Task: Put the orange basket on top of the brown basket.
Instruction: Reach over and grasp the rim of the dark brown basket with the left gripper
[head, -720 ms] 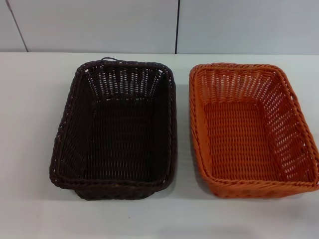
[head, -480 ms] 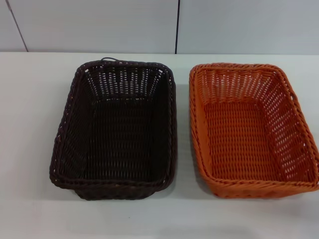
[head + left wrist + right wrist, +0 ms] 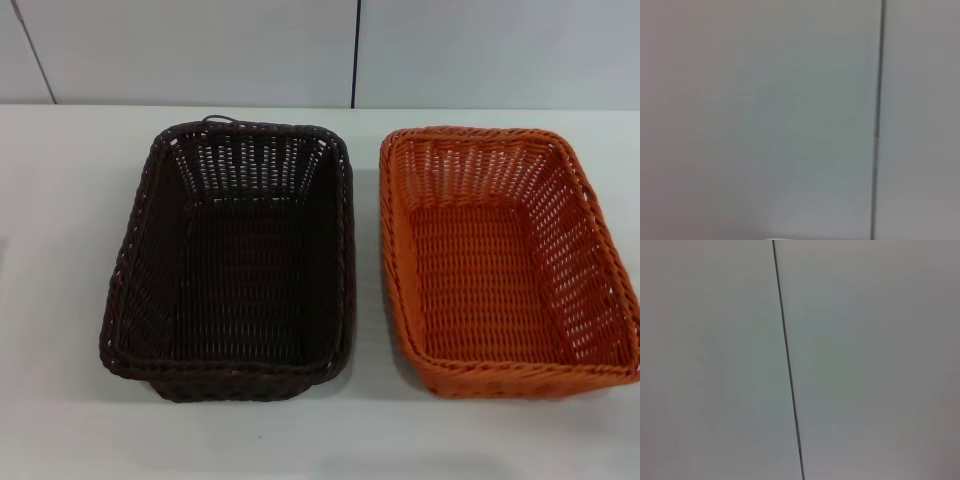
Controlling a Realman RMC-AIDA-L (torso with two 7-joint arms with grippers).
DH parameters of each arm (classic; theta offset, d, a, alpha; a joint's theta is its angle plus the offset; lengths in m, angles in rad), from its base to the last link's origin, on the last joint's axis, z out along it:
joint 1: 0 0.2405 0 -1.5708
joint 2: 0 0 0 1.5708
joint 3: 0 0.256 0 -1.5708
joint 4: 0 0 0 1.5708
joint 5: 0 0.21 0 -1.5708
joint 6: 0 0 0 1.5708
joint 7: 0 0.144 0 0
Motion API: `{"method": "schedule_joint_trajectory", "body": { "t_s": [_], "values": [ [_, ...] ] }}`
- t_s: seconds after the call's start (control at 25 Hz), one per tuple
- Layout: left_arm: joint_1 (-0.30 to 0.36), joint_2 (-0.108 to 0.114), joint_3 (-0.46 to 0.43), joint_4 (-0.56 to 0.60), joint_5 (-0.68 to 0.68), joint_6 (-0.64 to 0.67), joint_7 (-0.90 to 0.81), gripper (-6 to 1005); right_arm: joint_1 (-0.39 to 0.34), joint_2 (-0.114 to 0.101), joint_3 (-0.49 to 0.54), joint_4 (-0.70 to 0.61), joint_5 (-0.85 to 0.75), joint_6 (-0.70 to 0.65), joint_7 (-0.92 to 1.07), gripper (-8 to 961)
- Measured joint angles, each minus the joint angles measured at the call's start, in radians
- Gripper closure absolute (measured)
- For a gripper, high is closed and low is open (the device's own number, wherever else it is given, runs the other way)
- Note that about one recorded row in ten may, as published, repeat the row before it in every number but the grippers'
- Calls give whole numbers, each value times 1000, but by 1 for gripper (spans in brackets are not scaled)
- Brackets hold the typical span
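On the white table [image 3: 60,300], toward its right edge, the orange basket [image 3: 505,262] sits upright and empty. The brown basket [image 3: 233,262] stands just beside it nearer the table's middle, also empty, a narrow strip of bare tabletop between their rims. Both lie lengthwise from near edge to far edge.

Neither gripper appears in the head view. Both wrist cameras face only a pale wall panel with one dark seam [image 3: 787,360], so I cannot tell how far either claw is open or whether it holds anything. Stacking not yet begun.

Risks, as judgement:
- The narrow gap leaves little room for a finger on the orange basket's inner long side; a finger could nudge the brown basket.
- Gripped at one rim point, the openwork wall may flex and the basket tilt.
- Lowered askew, it could perch crooked on the braided rim, not seat squarely.
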State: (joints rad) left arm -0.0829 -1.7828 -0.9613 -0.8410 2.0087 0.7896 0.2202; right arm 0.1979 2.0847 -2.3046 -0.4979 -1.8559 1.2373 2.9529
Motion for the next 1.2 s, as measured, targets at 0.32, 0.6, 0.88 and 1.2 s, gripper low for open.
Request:
{"method": "schedule_joint_trajectory", "body": {
  "t_s": [0.32,0.6,0.88,1.2],
  "values": [
    [169,-147,-641,-638,272,-1003,223,239,7,-2,-1,-4,1,-40,0,232],
    [128,-277,-869,-908,325,-1684,319,254,24,-2,1,5,1,-83,0,232],
    [82,-281,-773,-922,355,-1749,278,268,30,-2,-1,6,0,-99,0,232],
    [29,-281,-744,-840,358,-1739,271,284,29,-3,-1,6,-3,-101,-3,231]
  ]
}}
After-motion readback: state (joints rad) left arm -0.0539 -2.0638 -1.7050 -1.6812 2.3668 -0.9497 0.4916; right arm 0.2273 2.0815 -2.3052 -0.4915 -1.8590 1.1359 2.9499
